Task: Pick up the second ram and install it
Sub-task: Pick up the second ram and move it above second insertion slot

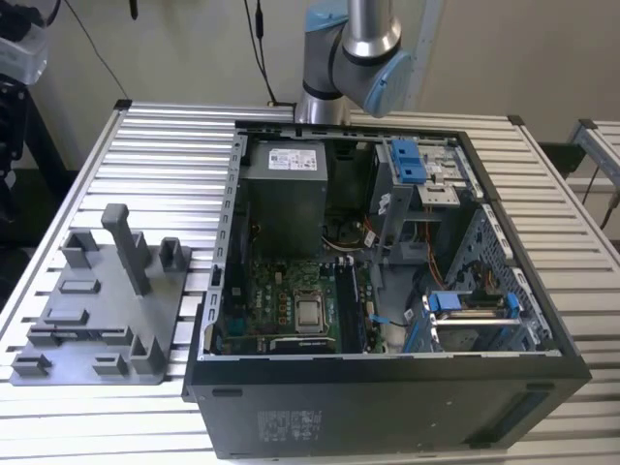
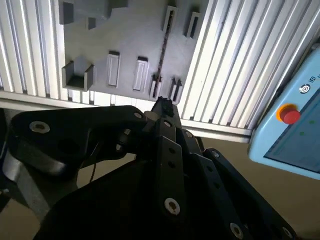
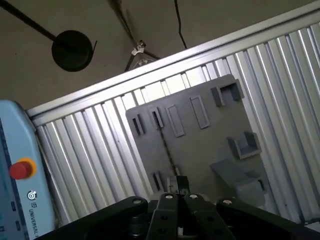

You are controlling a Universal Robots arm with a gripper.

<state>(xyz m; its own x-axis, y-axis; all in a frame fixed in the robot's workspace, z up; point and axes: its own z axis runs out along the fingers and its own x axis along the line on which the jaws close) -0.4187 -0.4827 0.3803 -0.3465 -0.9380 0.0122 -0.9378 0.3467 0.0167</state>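
The black linkage gripper (image 2: 162, 106) hangs above the table, its fingertips drawn together around nothing. Beyond it, the second ram (image 2: 164, 50), a long thin black stick, lies along the grey plastic fixture plate (image 2: 130, 35) between its slotted holders. The plate rests on the ribbed aluminium table (image 2: 235, 60). An open black computer case (image 1: 387, 407) stands beside the plate, towards the exterior view's right.

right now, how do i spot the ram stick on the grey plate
On the ribbed metal table sits a grey fixture plate with upright posts. The ram is the thin dark strip seen edge-on, running between two pairs of holders; its neighbours are all grey plastic.
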